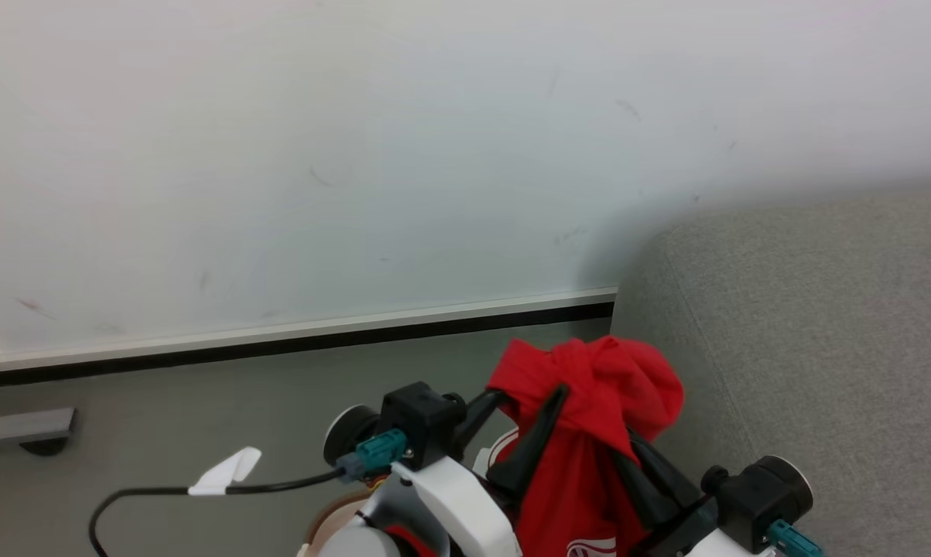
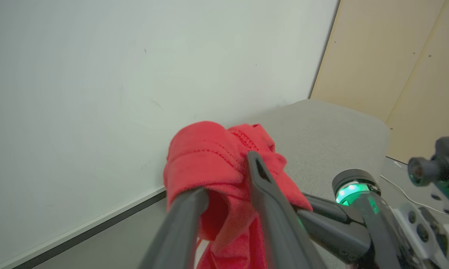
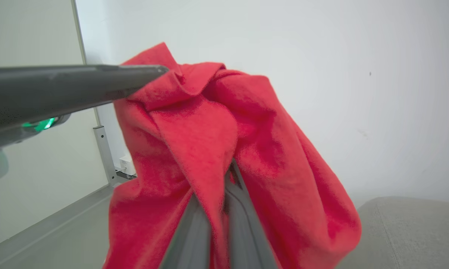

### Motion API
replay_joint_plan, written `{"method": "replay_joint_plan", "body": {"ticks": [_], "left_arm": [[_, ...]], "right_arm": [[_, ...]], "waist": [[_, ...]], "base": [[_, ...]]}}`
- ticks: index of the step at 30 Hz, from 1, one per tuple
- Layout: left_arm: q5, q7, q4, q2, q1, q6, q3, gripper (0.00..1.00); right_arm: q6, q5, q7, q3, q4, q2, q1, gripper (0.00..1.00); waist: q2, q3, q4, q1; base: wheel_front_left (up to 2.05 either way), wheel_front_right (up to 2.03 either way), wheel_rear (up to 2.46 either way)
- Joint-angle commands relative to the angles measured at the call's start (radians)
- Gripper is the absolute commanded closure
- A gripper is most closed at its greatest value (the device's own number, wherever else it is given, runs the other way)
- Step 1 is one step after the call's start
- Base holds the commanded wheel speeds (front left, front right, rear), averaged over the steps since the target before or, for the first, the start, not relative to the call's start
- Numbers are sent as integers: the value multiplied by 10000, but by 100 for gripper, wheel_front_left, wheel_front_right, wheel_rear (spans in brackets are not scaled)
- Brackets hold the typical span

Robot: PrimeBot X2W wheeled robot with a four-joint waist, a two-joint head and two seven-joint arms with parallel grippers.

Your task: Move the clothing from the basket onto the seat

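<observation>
The clothing point(image 1: 597, 387) is a bright red bunch held up in the air just left of the seat point(image 1: 821, 348), a light grey sofa. In the right wrist view my right gripper point(image 3: 226, 186) is shut on the clothing point(image 3: 209, 123), with its tips buried in the fabric. My left gripper point(image 2: 224, 175) has its fingers parted, and the clothing point(image 2: 205, 153) is draped over and between them. Both grippers meet under the bunch in the head view, left gripper point(image 1: 531, 396) and right gripper point(image 1: 635, 456). A sliver of the basket point(image 1: 327, 517) shows at the bottom edge.
A white wall with a dark baseboard point(image 1: 318, 340) runs behind, close ahead. A black cable with a white tag point(image 1: 225, 472) trails over the grey floor at the left. A grey bracket point(image 1: 16, 427) lies at the far left. Tan panels point(image 2: 396, 74) stand beyond the seat point(image 2: 321, 138).
</observation>
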Motion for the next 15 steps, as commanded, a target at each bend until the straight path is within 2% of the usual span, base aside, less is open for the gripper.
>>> {"method": "replay_joint_plan", "body": {"ticks": [1, 7, 15], "left_arm": [[-33, -97, 114, 44, 115, 14, 37, 0], [-185, -672, 736, 17, 368, 16, 100, 0], [131, -1298, 1394, 136, 574, -28, -170, 0]], "right_arm": [[5, 106, 2, -84, -101, -124, 110, 100], [5, 548, 1, -555, -403, -550, 277, 100], [5, 351, 1, -1727, -722, -1072, 608, 100]], "waist": [[-1, 17, -101, -1], [-1, 103, -611, -1], [-1, 302, -1557, -1]], "base": [[0, 0, 0], [0, 0, 0], [0, 0, 0]]}}
